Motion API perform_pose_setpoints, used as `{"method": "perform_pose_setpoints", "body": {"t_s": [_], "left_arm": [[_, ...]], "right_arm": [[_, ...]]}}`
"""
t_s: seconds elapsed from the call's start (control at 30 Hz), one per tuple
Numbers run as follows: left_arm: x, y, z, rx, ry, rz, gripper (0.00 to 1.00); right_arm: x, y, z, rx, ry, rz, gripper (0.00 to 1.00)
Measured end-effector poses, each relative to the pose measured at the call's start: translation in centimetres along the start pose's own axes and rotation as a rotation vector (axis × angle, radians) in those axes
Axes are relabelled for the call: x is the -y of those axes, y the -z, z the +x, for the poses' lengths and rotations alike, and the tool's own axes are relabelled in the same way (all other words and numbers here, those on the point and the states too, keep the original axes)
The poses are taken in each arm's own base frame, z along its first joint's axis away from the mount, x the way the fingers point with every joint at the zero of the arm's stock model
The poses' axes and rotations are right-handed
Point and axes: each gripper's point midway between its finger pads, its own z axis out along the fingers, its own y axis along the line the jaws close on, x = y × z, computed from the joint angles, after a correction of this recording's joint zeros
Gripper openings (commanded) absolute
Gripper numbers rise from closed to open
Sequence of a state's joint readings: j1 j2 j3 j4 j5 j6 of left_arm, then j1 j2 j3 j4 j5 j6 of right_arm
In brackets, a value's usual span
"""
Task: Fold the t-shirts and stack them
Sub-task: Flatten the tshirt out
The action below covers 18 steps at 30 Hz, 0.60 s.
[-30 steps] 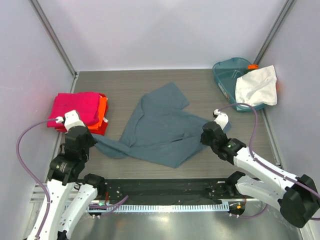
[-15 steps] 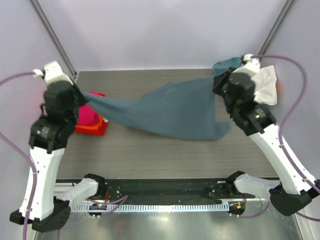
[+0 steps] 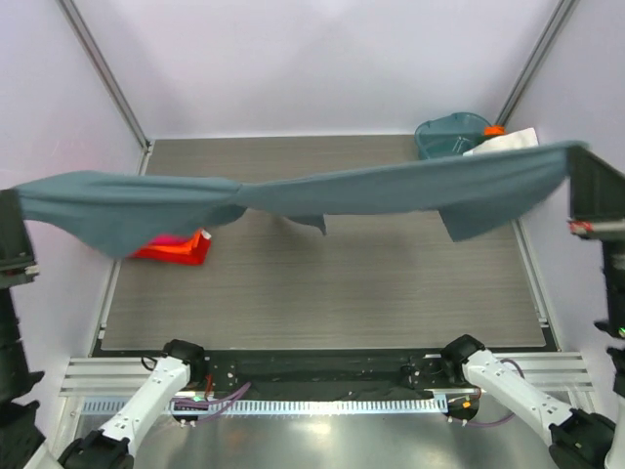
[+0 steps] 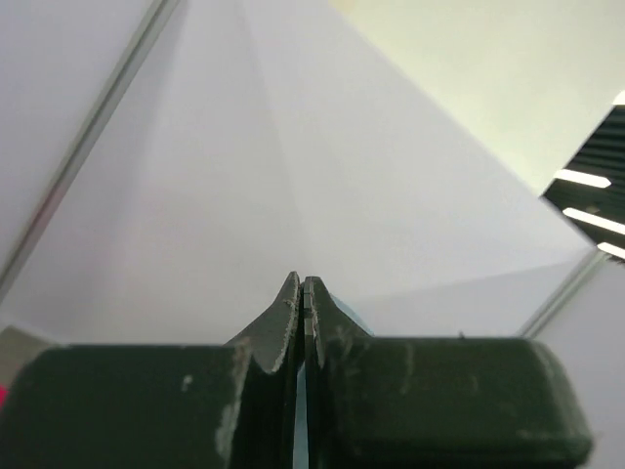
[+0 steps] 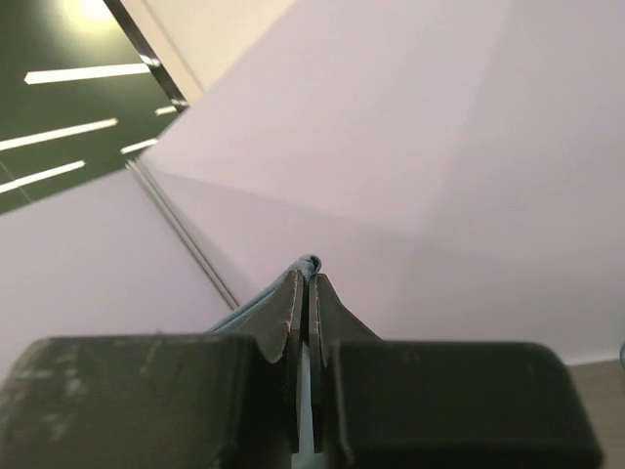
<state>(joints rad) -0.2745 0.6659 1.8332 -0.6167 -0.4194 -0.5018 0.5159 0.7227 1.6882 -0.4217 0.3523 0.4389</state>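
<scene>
The slate blue-grey t-shirt (image 3: 322,195) is stretched wide in the air across the whole table, sagging a little in the middle. My left gripper (image 3: 14,207) is shut on its left end at the far left, raised high. My right gripper (image 3: 578,161) is shut on its right end at the far right, also raised. In the left wrist view the left gripper (image 4: 303,285) is closed on a sliver of blue cloth; in the right wrist view the right gripper (image 5: 308,277) pinches a blue fold (image 5: 309,263). The orange-red shirt (image 3: 181,249) and a bit of magenta pink shirt (image 3: 166,237) peek out below the stretched cloth. The white shirt (image 3: 508,139) shows at back right.
The teal plastic tub (image 3: 447,132) stands at the back right corner, partly behind the stretched cloth. Grey walls close in the table on the left, back and right. The wood-grain table top (image 3: 332,293) lies beneath the cloth.
Both arms have lifted the blue-grey shirt off the table and pulled apart, left arm leftward and right arm rightward, so the shirt went from crumpled to stretched taut in the air.
</scene>
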Motion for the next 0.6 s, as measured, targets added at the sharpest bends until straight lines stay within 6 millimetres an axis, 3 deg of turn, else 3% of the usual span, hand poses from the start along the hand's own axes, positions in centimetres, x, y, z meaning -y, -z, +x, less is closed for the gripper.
{"method": "perform_pose_setpoints", "body": {"t_s": [0.07,0.13,0.23,0.3,0.4,0.47,0.5,0.6], "left_arm": [[1.4,0.7,-2.5,0.065,0.054,0.055,0.01],[2.7,0.3,-3.8,0.088,0.075,0.092,0.01],[4.6,-2.0,-4.3,0.09,0.096,0.121,0.01],[5.3,-4.1,-3.2,0.068,0.098,0.118,0.01],[5.1,-7.5,1.4,-0.022,0.081,0.081,0.0],[3.5,-9.2,6.5,-0.125,0.052,0.027,0.01],[2.1,-9.9,10.0,-0.184,0.033,-0.007,0.01],[-2.2,-10.2,19.4,-0.364,-0.027,-0.113,0.01]], "right_arm": [[-0.4,1.6,-2.4,0.061,-0.018,-0.027,0.01],[-0.6,2.4,-3.6,0.096,-0.023,-0.038,0.01],[-0.7,2.1,-3.7,0.102,-0.018,-0.036,0.01],[-0.5,1.4,-2.8,0.083,-0.012,-0.026,0.01],[0.9,-0.2,0.4,0.022,0.004,0.028,0.01],[2.6,-1.2,3.8,-0.04,0.019,0.087,0.01],[3.6,-1.6,5.8,-0.074,0.03,0.12,0.01],[7.7,-2.4,12.7,-0.199,0.083,0.251,0.01]]}}
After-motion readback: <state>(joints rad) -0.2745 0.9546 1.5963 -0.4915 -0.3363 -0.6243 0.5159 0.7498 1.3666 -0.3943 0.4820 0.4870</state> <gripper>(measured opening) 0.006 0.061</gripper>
